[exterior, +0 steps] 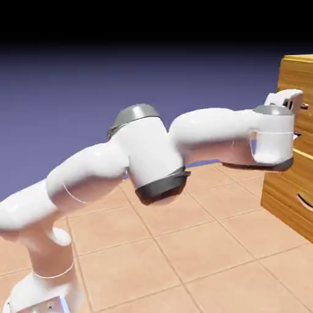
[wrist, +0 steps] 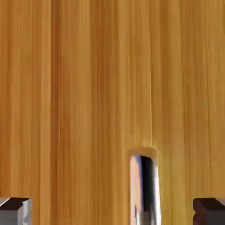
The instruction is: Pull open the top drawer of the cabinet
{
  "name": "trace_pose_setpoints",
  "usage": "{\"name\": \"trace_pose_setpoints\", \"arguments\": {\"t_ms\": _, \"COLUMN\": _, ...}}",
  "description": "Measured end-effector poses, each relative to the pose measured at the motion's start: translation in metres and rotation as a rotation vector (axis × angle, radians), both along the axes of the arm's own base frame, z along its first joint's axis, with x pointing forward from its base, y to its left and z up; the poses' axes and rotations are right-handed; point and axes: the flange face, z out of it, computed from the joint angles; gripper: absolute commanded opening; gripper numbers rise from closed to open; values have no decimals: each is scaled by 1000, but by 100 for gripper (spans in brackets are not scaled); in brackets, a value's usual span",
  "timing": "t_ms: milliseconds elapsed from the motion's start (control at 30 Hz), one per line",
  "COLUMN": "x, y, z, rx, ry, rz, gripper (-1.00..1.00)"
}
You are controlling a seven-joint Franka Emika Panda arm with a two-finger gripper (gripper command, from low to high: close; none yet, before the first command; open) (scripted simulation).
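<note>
The cabinet (exterior: 282,194) of honey-brown wood stands at the exterior view's right edge. My white arm reaches across to it, and the gripper (exterior: 302,105) is right at the top drawer (exterior: 297,76). In the hand view the top drawer's wood front (wrist: 88,88) fills the picture. Its metal handle (wrist: 145,189) rises from the bottom edge, a little right of the middle. My gripper (wrist: 112,213) is open: the two grey fingertips (wrist: 15,211) sit wide apart at the bottom corners, with the handle between them and touching neither.
A lower drawer with a curved silver handle (exterior: 304,198) shows below my hand. The floor of tan tiles (exterior: 183,244) runs from the robot's base to the cabinet's foot.
</note>
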Motion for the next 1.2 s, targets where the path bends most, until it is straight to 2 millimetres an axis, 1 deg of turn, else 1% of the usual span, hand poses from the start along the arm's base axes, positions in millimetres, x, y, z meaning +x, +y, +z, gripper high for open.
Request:
{"name": "trace_pose_setpoints", "arguments": {"t_ms": 33, "x": 0, "y": 0, "z": 0, "rx": 0, "ry": 0, "rz": 0, "gripper": 100}}
{"name": "trace_pose_setpoints", "arguments": {"t_ms": 333, "x": 47, "y": -1, "z": 0, "rx": 2, "ry": 1, "rz": -1, "gripper": 100}}
{"name": "trace_pose_setpoints", "arguments": {"t_ms": 367, "x": 50, "y": 0, "z": 0, "rx": 0, "ry": 0, "rz": 0, "gripper": -100}}
{"name": "trace_pose_setpoints", "arguments": {"t_ms": 433, "x": 50, "y": 0, "z": 0, "rx": 0, "ry": 0, "rz": 0, "gripper": -100}}
{"name": "trace_pose_setpoints", "arguments": {"t_ms": 467, "x": 46, "y": 0, "z": 0, "rx": 0, "ry": 0, "rz": 0, "gripper": -100}}
{"name": "trace_pose_setpoints", "arguments": {"t_ms": 733, "x": 6, "y": 0, "z": 0, "rx": 0, "ry": 0, "rz": 0, "gripper": -100}}
{"name": "trace_pose_setpoints", "arguments": {"t_ms": 967, "x": -41, "y": 0, "z": 0, "rx": 0, "ry": 0, "rz": 0, "gripper": -100}}
{"name": "trace_pose_setpoints", "arguments": {"t_ms": 1200, "x": -99, "y": 0, "z": 0, "rx": 0, "ry": 0, "rz": 0, "gripper": -100}}
